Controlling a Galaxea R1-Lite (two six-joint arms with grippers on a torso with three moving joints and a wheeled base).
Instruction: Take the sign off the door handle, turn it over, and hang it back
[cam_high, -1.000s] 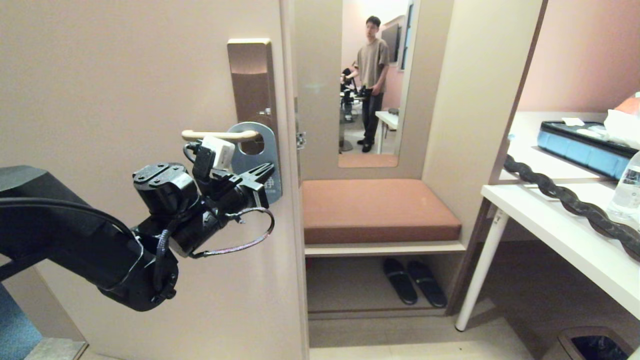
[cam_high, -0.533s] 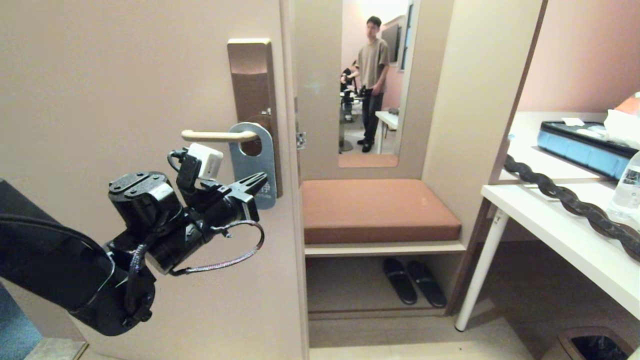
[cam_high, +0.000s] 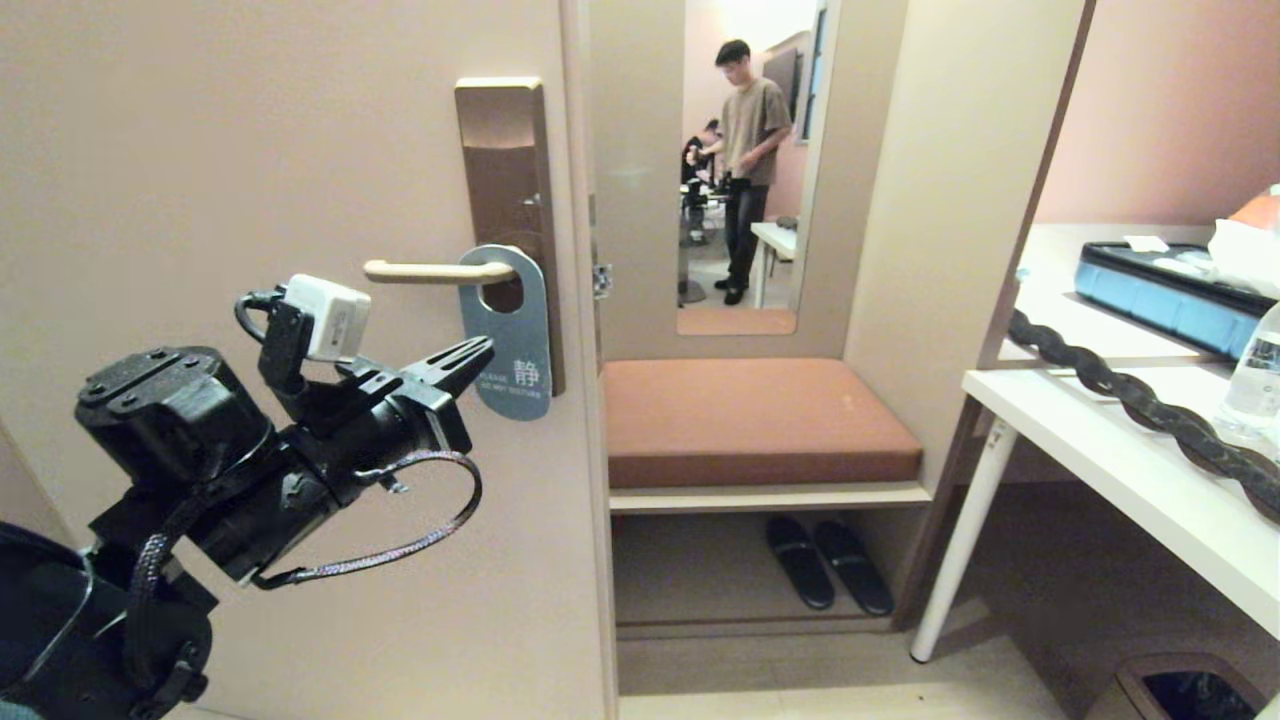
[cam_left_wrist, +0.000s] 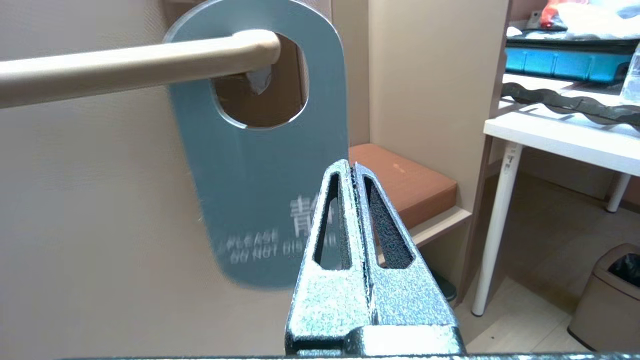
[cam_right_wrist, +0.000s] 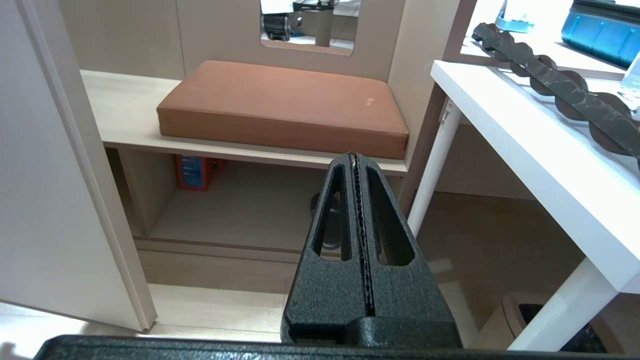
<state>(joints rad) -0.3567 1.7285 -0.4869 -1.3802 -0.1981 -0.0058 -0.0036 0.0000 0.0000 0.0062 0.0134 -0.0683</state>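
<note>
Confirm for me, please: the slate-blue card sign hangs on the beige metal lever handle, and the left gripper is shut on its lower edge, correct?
Not quite. The slate-blue card sign does hang on the beige metal lever handle, but the left gripper is shut on nothing; the head view shows it apart from the sign.
</note>
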